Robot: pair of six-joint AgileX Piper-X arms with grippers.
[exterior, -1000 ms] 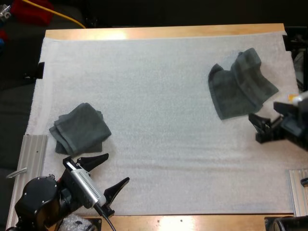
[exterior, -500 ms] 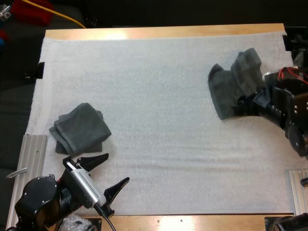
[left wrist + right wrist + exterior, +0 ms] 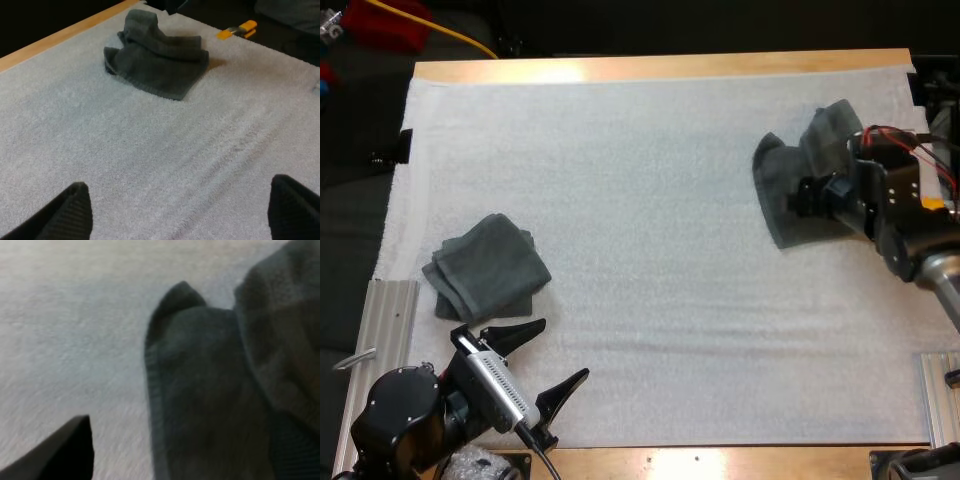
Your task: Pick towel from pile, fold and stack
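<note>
R gripper (image 3: 804, 196) hangs, jaws apart, over crumpled towel (image 3: 777, 172) at mat's (image 3: 650, 180) far right edge; L gripper (image 3: 548, 358) wide open, empty, at near-left corner by folded towel (image 3: 485, 265).

Dark grey-green crumpled towel (image 3: 776, 198), matching folded stack (image 3: 485, 266), white mat (image 3: 640, 200)

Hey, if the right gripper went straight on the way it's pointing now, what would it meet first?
Most likely the crumpled towel: the right gripper, open, points straight at its dark folds, with nothing in between. How close it is I can't judge.
</note>
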